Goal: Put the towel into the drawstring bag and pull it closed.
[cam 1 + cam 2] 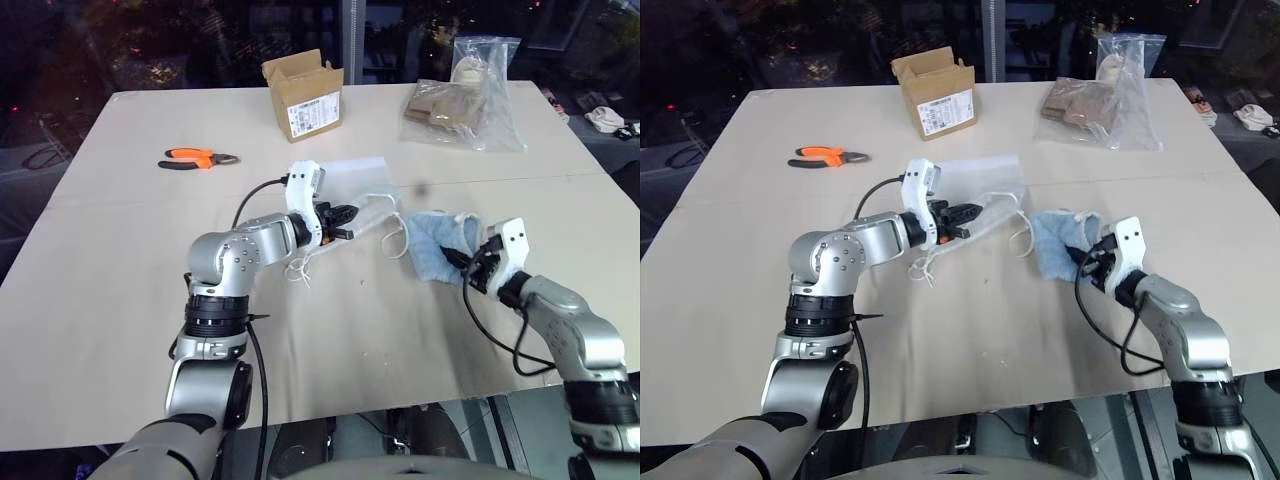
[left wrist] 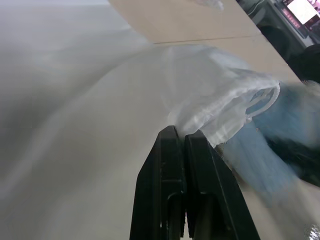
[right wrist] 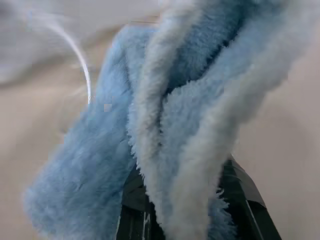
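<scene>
Left eye view: the drawstring bag (image 1: 362, 192) is seen lying on the bench (image 1: 120, 300) near its middle, with its mouth edge pinched in the left gripper (image 1: 345, 214), whose jaws are pressed together on the thin white fabric. A white cord loop (image 1: 393, 240) is trailed from the bag's mouth toward the towel (image 1: 440, 243), which is found just beside the bag, on the robot's right. The towel's near edge is gripped by the right gripper (image 1: 470, 262); in the right wrist view its jaws are seen clamped on the bunched blue cloth (image 3: 175, 100). Orange-handled pliers (image 1: 195, 158), an open cardboard box (image 1: 303, 94) and a clear plastic bag with brown contents (image 1: 462, 100) are set well apart, at the far side of the bench.
</scene>
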`<state>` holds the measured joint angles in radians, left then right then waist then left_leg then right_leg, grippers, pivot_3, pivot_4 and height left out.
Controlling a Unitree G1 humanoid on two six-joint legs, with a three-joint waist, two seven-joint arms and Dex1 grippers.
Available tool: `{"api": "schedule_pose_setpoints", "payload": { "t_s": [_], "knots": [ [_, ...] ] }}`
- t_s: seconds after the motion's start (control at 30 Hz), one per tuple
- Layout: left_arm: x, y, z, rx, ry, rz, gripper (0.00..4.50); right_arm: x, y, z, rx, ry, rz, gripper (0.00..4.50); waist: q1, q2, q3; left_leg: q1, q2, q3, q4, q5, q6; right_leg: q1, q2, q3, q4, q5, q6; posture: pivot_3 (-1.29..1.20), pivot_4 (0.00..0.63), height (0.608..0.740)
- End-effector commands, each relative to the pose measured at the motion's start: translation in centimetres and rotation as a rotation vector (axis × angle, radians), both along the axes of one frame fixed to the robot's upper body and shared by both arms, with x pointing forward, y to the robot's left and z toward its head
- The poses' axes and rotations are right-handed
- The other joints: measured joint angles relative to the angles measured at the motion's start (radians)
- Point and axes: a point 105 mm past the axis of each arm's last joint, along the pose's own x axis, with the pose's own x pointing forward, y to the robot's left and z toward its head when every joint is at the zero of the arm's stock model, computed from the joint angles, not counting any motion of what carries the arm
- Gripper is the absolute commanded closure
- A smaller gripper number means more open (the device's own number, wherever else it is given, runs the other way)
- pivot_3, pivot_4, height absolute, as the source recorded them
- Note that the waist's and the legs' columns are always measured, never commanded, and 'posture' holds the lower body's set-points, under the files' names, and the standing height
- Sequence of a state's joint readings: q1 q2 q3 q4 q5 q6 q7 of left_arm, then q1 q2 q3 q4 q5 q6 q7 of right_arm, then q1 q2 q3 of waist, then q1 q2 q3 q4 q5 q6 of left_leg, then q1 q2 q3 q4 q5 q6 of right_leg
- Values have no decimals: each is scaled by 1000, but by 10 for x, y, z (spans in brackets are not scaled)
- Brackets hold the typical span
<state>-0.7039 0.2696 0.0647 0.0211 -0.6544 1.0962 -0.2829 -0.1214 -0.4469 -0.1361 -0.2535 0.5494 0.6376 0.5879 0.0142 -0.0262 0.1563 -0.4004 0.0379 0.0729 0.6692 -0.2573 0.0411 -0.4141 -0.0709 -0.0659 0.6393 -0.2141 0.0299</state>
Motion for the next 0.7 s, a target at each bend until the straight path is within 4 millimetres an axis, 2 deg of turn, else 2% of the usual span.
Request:
{"api": "schedule_pose_setpoints", "payload": {
  "t_s": [0.03,0.07,0.13,0.23,0.33,0.43,0.5,0.7],
  "knots": [
    [2,-7,11,14,-44,-54,4500,-56,22,43,92,-86,289,4439,2,1,0,0,0,0,-1,0,0,0,0,0,-1,0,1,0,150,740],
    [2,-10,10,22,-42,-73,4500,-64,28,44,95,-73,330,4439,-1,0,1,0,0,0,-1,-1,1,0,0,0,-2,-1,1,0,150,740],
    [0,-14,10,37,-44,-112,4500,-61,40,45,81,-82,337,4439,-8,-1,1,1,0,-1,-1,-3,5,0,0,0,-2,-1,1,0,150,740],
    [-4,-20,10,47,-53,-160,4500,-45,57,43,40,-116,307,4440,-19,-1,2,2,0,-1,-1,-4,6,0,1,1,-2,-2,2,0,150,740],
    [-13,-28,12,22,-43,-231,4500,-7,70,25,-71,-121,182,4440,-24,-1,2,4,0,-2,0,-3,6,0,2,2,1,-4,-1,0,150,740],
    [-23,-33,17,-5,-45,-289,4500,20,70,1,-217,-102,80,4440,-20,-1,2,3,0,-2,1,-3,6,0,2,2,2,-3,-1,0,150,740],
    [-30,-34,20,-16,-45,-321,4500,34,67,-8,-260,-89,13,4440,-19,-1,2,2,0,-2,0,-2,4,-1,1,2,2,1,-2,0,150,740],
    [-35,-30,20,-13,-43,-322,4500,43,71,-15,-391,-133,23,4442,-22,-1,2,0,-1,0,-1,0,0,-1,0,3,-1,-1,1,0,150,740]
  ]
}}
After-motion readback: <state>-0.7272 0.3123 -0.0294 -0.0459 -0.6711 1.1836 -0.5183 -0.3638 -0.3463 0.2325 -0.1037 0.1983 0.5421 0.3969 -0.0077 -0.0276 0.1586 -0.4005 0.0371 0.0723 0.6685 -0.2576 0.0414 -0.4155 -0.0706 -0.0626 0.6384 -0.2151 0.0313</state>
